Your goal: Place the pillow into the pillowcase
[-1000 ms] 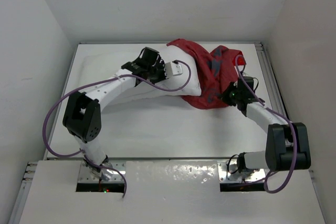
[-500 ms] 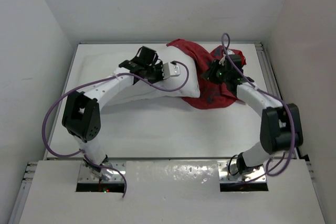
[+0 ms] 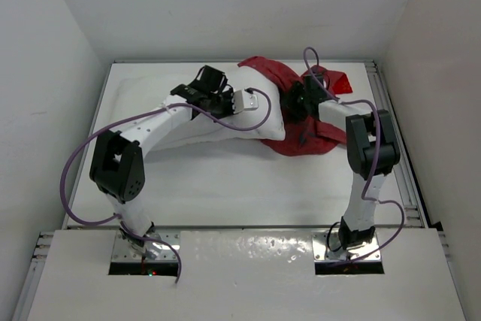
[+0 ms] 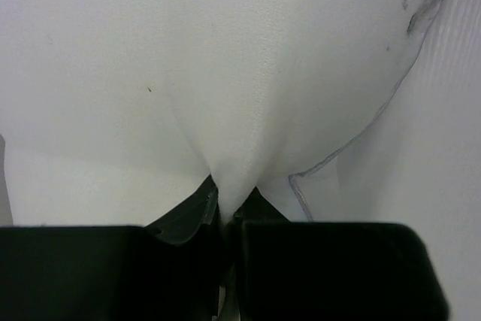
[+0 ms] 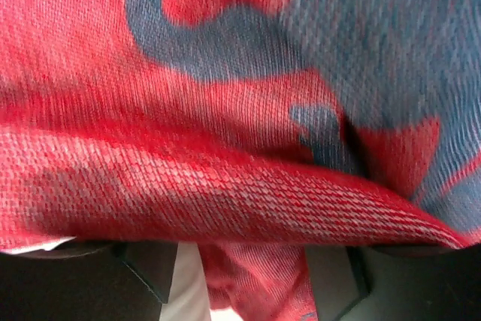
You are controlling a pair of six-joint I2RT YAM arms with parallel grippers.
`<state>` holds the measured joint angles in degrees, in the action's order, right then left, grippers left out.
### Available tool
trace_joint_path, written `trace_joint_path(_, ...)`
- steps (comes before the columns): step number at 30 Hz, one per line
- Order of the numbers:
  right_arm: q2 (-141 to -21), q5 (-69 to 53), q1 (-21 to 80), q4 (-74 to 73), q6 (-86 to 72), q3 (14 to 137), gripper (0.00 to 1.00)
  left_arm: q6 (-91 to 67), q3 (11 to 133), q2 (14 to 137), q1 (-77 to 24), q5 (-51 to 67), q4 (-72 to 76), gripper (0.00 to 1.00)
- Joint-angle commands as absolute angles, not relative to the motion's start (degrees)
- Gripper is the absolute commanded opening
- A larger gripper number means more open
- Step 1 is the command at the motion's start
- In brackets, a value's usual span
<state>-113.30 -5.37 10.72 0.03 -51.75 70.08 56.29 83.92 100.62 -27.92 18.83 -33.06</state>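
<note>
The white pillow lies across the back of the table, its right end against the bunched red pillowcase. My left gripper rests on top of the pillow. In the left wrist view this gripper is shut on a pinched fold of the pillow. My right gripper reaches over the pillowcase near its mouth. In the right wrist view it stands open, the fingers wide apart. A fold of the pillowcase drapes across and between them.
White walls close in the table on the left, back and right. A metal rail runs along the table's right edge. The arms' base plate spans the near edge. The left arm's purple cable loops over the pillow.
The right arm swung up and leftward from the pillowcase's right side to its top near the mouth, and its jaws went from shut to open. The left gripper kept its pinch.
</note>
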Motion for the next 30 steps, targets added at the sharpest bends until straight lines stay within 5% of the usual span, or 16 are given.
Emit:
trace_joint_path(1,-115.31,-1.41,11.51,4.04,-54.67,74.17,0.62,57.39,85.34,101.07,-27.86,17.67,-33.75,0.0)
trace_joint_path(4,-118.29,1.31,12.39,4.48,-55.2,76.02,0.51,57.31,85.34,101.6,-27.77,17.58,-33.31,0.0)
trace_joint_path(5,-119.17,1.67,12.57,4.22,-55.2,76.46,0.42,56.7,85.52,101.69,-27.77,17.58,-32.79,0.0)
trace_joint_path(6,-119.96,2.1,12.66,3.96,-55.28,76.9,0.18,56.08,85.78,101.86,-27.69,17.58,-32.61,0.0)
trace_joint_path(8,-120.76,2.29,12.13,3.16,-55.11,76.3,0.0,53.11,87.09,102.48,-27.25,18.19,-31.91,0.0)
trace_joint_path(12,-112.52,-3.07,10.99,11.85,-46.78,62.46,0.0,47.38,90.43,103.53,-24.45,20.56,-32.08,0.0)
trace_joint_path(18,-95.46,-27.82,9.49,17.06,-25.88,49.59,0.0,44.21,93.07,103.54,-22.24,20.92,-31.29,0.0)
trace_joint_path(26,-85.53,-50.68,10.55,3.35,-15.3,49.66,0.0,42.63,91.32,102.66,-23.38,17.06,-28.13,0.0)
trace_joint_path(30,-84.81,-58.34,10.02,-14.94,-4.89,54.04,0.0,41.49,91.05,102.39,-22.76,16.52,-27.33,0.0)
